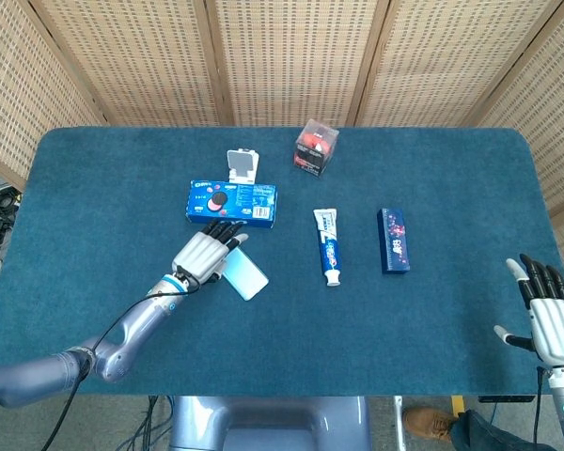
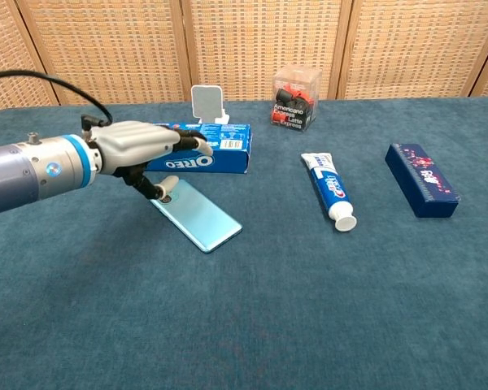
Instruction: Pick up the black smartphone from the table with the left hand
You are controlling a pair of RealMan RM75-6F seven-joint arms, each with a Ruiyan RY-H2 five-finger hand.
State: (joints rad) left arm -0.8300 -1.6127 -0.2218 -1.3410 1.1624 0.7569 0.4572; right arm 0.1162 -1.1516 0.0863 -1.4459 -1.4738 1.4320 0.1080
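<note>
The smartphone (image 1: 243,276) (image 2: 198,217) is at my open left hand (image 1: 205,254) (image 2: 141,146), its upper end by the thumb and clear of the fingers. Its lower end is towards the table's middle, and its pale blue back faces the cameras. Whether its lower corner touches the blue table I cannot tell. The hand is just in front of the Oreo box (image 1: 232,203) (image 2: 220,154). My right hand (image 1: 551,319) rests at the table's near right edge with fingers spread and nothing in it; only the head view shows it.
Behind the Oreo box stands a white phone stand (image 1: 243,165) (image 2: 207,102). A clear cube with red and black contents (image 1: 316,147) (image 2: 296,97) sits at the back. A toothpaste tube (image 1: 328,246) (image 2: 328,190) and a dark blue box (image 1: 393,240) (image 2: 422,179) lie centre right.
</note>
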